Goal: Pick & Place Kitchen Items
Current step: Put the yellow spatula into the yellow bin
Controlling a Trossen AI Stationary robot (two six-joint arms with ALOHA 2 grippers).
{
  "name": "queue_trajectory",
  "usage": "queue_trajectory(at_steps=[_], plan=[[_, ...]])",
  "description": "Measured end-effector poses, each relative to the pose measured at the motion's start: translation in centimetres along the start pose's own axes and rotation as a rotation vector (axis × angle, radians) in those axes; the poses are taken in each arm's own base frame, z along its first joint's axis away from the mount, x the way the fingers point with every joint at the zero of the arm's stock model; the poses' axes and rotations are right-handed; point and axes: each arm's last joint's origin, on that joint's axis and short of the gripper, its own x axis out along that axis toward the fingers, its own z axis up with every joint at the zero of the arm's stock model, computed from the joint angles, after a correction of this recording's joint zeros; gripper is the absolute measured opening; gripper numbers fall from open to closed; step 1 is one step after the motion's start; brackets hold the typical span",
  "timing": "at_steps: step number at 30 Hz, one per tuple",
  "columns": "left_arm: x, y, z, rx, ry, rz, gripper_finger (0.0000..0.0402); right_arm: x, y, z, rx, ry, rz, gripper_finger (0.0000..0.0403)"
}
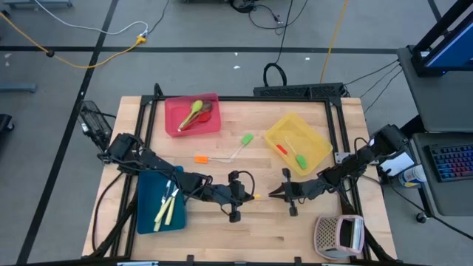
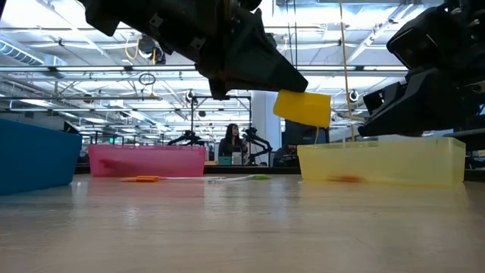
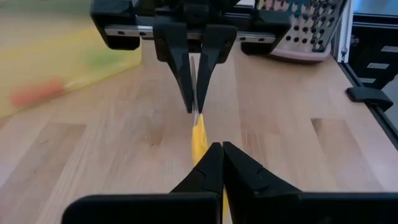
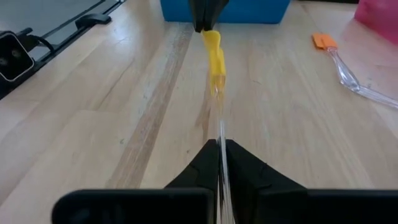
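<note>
Handover of the yellow-headed spatula point(image 4: 216, 59) above the worktop point(image 1: 222, 229), lower centre of the high view. The left end effector point(image 1: 253, 196) is closed on its yellow head; the right end effector point(image 1: 272, 194) is closed on its clear handle. The spatula spans the gap between them, clear of the wood. Blue tray point(image 1: 148, 214) lower left, yellow tray point(image 1: 319, 146) centre right.

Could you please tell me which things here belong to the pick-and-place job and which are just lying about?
Job: yellow spatula, orange spatula, green spatula, knives in the blue tray, spoons in the red tray.
Lying about: perforated box, keyboard, floor cables.
</note>
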Motion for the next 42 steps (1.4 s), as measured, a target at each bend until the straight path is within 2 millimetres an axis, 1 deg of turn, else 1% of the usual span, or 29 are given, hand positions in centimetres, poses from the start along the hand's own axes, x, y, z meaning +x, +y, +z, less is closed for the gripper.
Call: queue_trajectory(at_steps=[6,12,19,22,24,27,30,32,36,39,42], plan=[[0.0,0.0,0.1,-0.004,-0.013,-0.003,0.0001,0.0,0.0,0.3,0.002,-0.031,0.002,0.0007],[0.0,0.0,0.7,0.019,-0.064,0.0,0.0001,0.1,0.0,0.9,0.014,-0.072,0.004,0.0007],[0.2,0.7,0.9,0.016,-0.064,0.015,0.0002,0.1,0.0,1.1,-0.008,-0.088,0.028,0.0007],[0.3,0.8,0.9,0.015,-0.062,0.019,0.0012,0.1,0.0,1.0,-0.009,-0.086,0.025,0.0008],[0.3,0.8,0.9,0.019,-0.063,0.018,0.0018,0.1,-0.1,1.0,-0.008,-0.087,0.008,0.0009],[0.2,0.8,0.8,0.041,-0.056,0.03,0.0021,0.1,-0.2,1.0,0.01,-0.088,-0.062,0.0009],[-0.7,0.9,1.6,0.09,-0.063,0.061,0.0023,0.1,-0.4,1.1,0.039,-0.1,-0.101,0.0009],[-2.1,1.0,2.8,0.136,-0.056,0.075,0.0023,0.1,-0.4,1.1,0.039,-0.1,-0.115,0.0009],[-5.1,1.3,5.0,0.16,-0.04,0.078,0.0027,0.0,-0.8,1.0,0.032,-0.108,-0.233,0.001],[-7.1,1.8,5.8,0.181,0.004,0.099,0.0044,-0.1,-1.2,1.2,0.016,-0.121,-0.324,0.001],[-8.8,2.5,6.1,0.215,0.061,0.183,0.0075,-0.5,-2.1,1.9,0.028,-0.143,-0.423,0.001]])
